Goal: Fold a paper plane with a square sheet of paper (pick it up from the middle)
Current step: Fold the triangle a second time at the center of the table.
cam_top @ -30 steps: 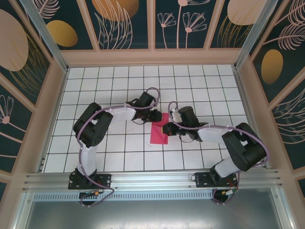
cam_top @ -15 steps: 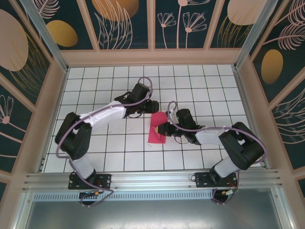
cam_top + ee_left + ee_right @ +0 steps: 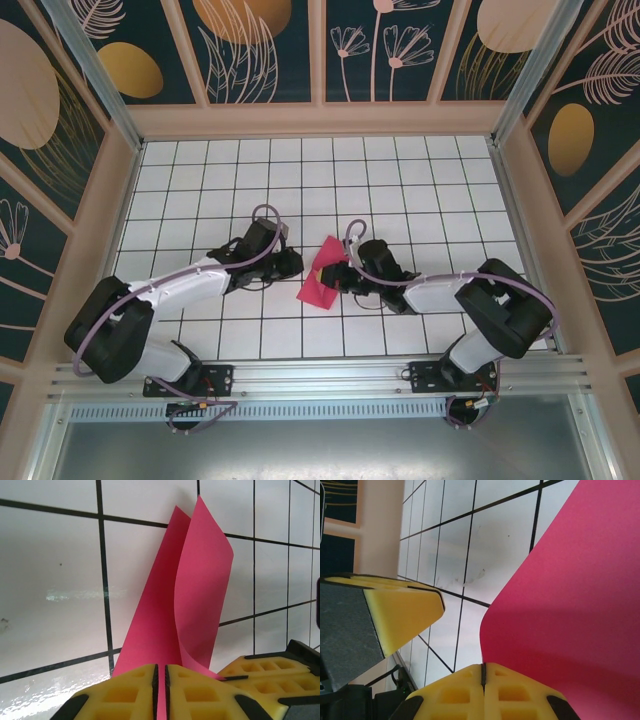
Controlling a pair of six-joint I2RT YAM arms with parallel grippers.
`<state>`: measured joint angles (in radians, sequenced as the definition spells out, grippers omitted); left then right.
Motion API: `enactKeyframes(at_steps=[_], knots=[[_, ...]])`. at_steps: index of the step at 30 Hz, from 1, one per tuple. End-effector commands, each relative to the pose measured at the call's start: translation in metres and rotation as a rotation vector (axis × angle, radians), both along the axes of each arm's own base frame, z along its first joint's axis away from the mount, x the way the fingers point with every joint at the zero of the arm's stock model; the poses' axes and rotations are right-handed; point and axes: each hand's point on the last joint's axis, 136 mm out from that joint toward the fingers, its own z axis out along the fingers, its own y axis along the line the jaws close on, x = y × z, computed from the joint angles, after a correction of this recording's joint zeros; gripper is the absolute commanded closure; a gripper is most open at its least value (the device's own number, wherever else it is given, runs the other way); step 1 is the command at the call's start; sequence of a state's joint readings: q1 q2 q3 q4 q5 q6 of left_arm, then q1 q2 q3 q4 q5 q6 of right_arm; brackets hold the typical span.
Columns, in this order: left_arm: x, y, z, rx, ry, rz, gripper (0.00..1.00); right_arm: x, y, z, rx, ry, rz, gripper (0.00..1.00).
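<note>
Table [image 3: 420, 190] takes up most of the top view, white grid tiles. The left arm [image 3: 190, 290] and right arm [image 3: 440, 290] both reach in toward the middle, a bit on the near side.

The square sheet of paper [image 3: 312, 288] hangs between them, off the tiles as far as I can tell, and doubled over. In the left wrist view it rises as two red layers [image 3: 200, 580], one curling open. From above, its long axis runs from near-left to far-right.

The left gripper [image 3: 298, 267] is on its left side and the right gripper [image 3: 346, 277] on its right, and the right one is nearer. Only the right one has hold of it.

Up close, the left gripper [image 3: 160, 680] has its yellow pads nearly shut on nothing, with the red paper beyond them. The right gripper [image 3: 482, 680] is clamped on the paper, and the sheet [image 3: 580, 580] fans out from it.

My guess is the next crease depends on the two grippers sitting just beside each other. There's plenty of slack, so moving apart shouldn't tear the paper.
</note>
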<state>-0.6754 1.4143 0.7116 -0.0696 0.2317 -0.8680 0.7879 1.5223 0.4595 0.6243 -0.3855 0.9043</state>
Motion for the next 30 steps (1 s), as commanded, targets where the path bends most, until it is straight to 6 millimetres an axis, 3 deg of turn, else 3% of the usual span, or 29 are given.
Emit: enactKeyframes(at_steps=[1,8,12,17,30], knots=[[-0.003,-0.014,0.003,-0.072,0.014,-0.018,0.86,0.011,-0.01,0.006,0.009,-0.027,-0.086,1.0],[-0.009,-0.032,-0.02,-0.068,0.064,-0.082,0.89,0.008,-0.016,-0.011,-0.027,0.005,-0.061,1.0],[-0.018,-0.028,-0.044,-0.007,0.103,-0.084,0.9,0.008,-0.018,-0.018,-0.059,0.003,-0.061,1.0],[-0.025,-0.032,-0.058,-0.006,0.128,-0.12,0.9,0.009,-0.021,-0.025,-0.086,0.008,-0.053,1.0],[-0.039,-0.004,-0.099,0.173,0.182,-0.141,0.91,0.016,-0.029,-0.033,-0.158,-0.013,-0.02,1.0]])
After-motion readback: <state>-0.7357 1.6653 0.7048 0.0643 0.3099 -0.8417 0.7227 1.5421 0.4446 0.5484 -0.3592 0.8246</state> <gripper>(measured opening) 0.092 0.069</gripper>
